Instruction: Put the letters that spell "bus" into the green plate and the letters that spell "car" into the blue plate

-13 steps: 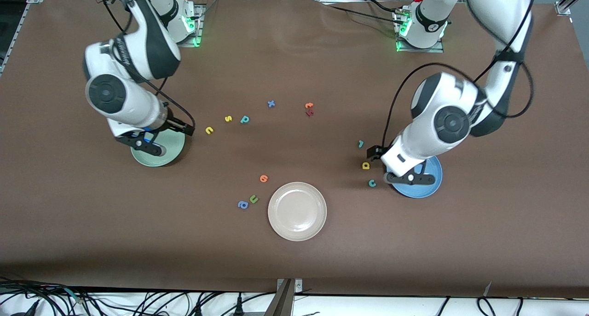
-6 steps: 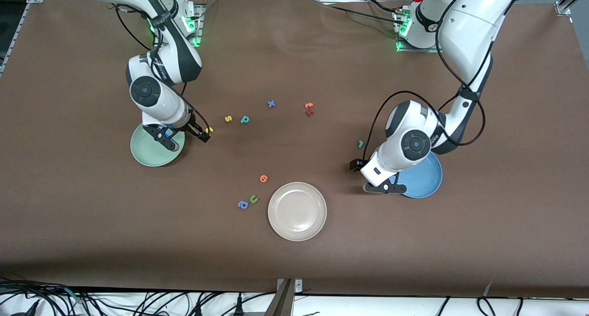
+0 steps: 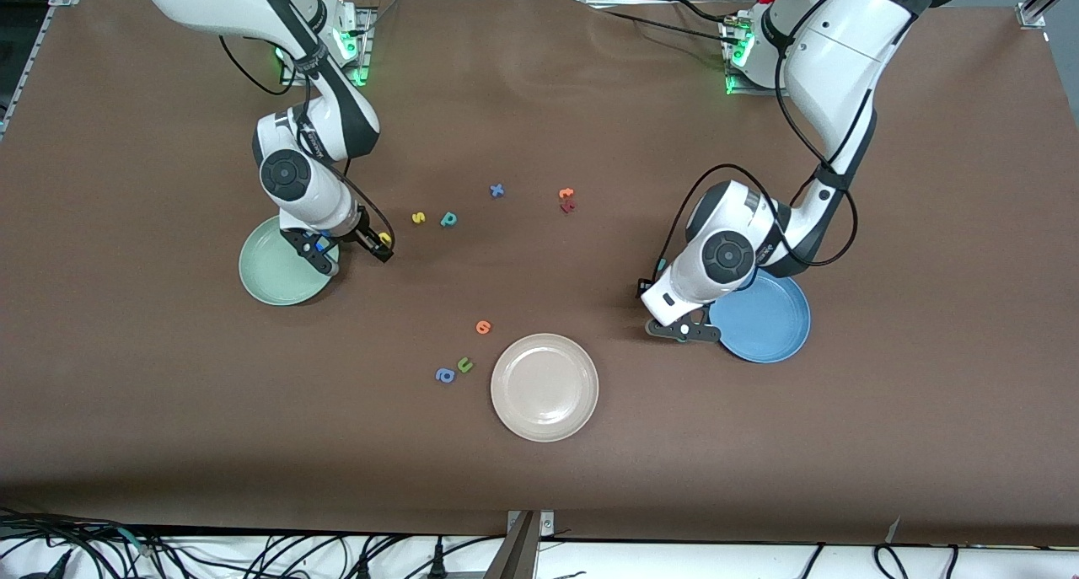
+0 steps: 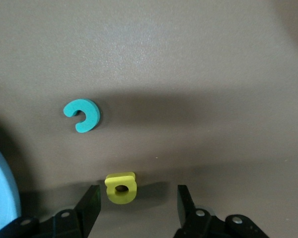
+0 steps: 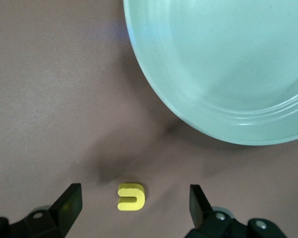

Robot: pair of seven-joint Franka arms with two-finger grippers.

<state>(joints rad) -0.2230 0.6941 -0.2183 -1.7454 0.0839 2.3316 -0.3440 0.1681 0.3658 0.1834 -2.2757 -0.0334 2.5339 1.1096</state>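
Left wrist view shows the left gripper apart, straddling the yellow "a", untouched, beside the blue plate; front view hides it. Right gripper wide around the yellow "u", lying flat beside the green plate, its open side facing one finger.

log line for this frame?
left hand: open, straddling yellow a | right hand: open, straddling yellow u | plates: no letters seen

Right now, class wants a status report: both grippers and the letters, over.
Left gripper open astride yellow "a", beside blue plate. Right gripper open astride yellow "u", beside green plate. Nothing blocking.
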